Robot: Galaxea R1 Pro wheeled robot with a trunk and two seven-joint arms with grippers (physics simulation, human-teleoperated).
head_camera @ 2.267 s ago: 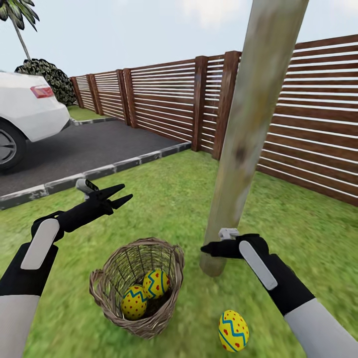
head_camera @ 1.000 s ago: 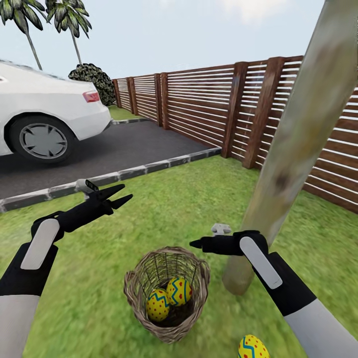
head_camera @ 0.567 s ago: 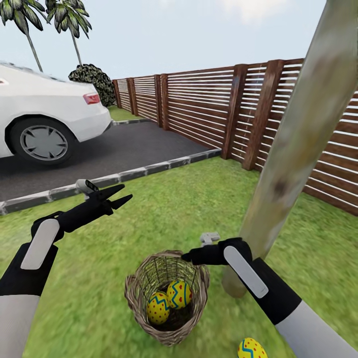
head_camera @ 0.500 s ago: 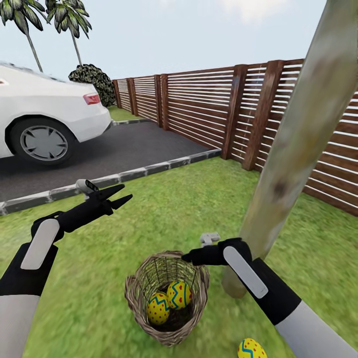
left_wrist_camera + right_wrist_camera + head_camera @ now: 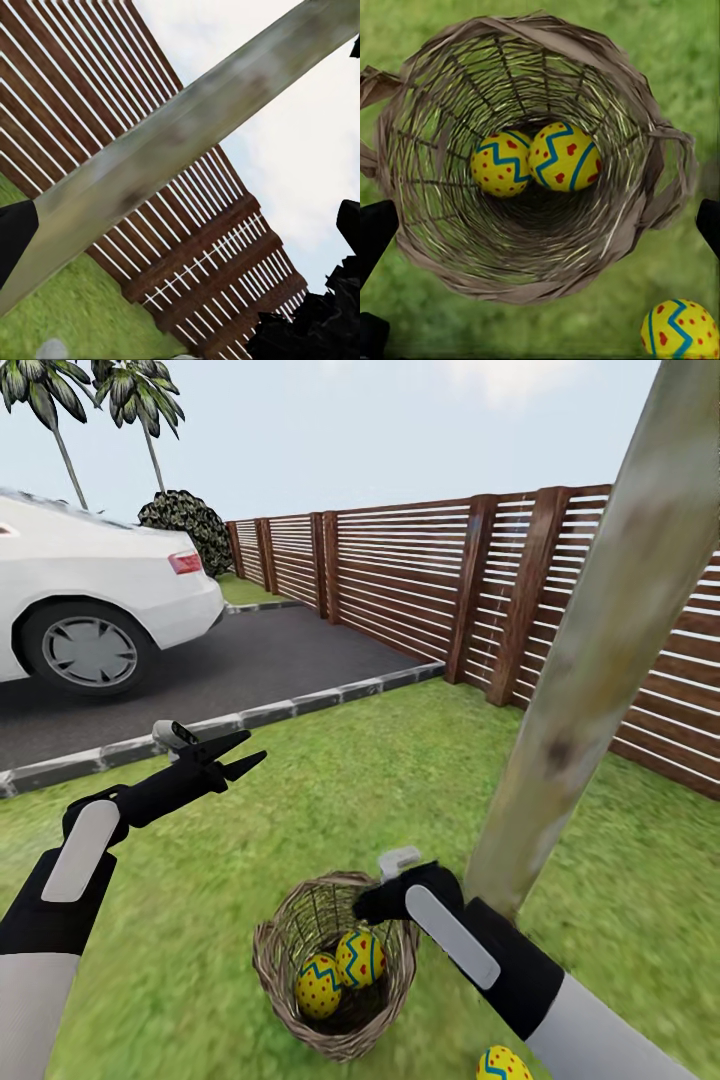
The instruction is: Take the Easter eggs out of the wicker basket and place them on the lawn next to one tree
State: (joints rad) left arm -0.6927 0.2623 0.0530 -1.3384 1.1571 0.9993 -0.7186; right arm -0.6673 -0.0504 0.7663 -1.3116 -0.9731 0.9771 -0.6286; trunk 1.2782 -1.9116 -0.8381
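Head view: lawn (image 5: 350, 780), fence (image 5: 400, 575) behind; right claw (image 5: 362, 907) spread over basket (image 5: 335, 960), left claw (image 5: 240, 753) spread.

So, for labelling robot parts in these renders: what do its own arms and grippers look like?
Both arms have pale grey outer sleeves, black forearms and a white oblong panel. The left gripper has pointed black fingers and a small grey camera block; the right gripper is black with a light grey block.

Two Easter eggs (image 5: 535, 158) lie touching in the wicker basket (image 5: 660, 180).
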